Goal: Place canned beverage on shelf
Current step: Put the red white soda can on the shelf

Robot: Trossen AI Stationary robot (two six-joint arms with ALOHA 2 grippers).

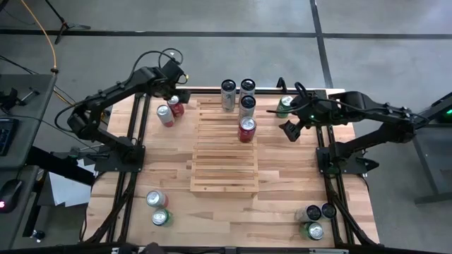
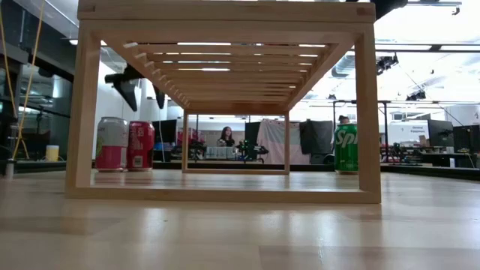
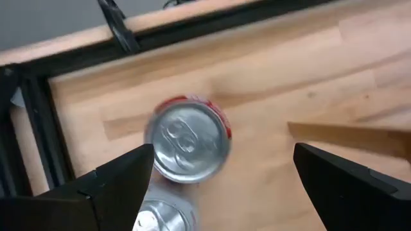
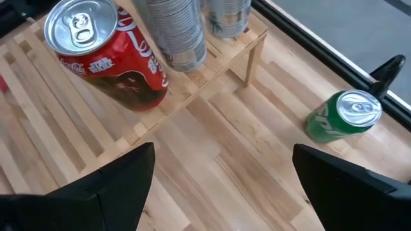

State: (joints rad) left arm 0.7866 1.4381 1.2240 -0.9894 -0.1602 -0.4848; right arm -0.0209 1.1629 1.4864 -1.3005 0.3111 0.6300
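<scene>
I am holding my left gripper (image 1: 174, 90), jaws spread, above a red can (image 3: 187, 140) near the table's (image 1: 282, 204) far left corner. My right gripper (image 1: 291, 130), jaws also spread and empty, is hovering beside the shelf (image 1: 224, 166), where a red cola can (image 4: 109, 54) is standing.

We see even overhead light across the table (image 1: 233, 212), with soft shadows. Bright ceiling strips glare behind the shelf (image 2: 225, 22), and the red can (image 3: 187, 139) looks motion-blurred.

Probably a robotics lab: monitors (image 2: 441, 133), benches, person (image 2: 223, 136) seated behind
</scene>
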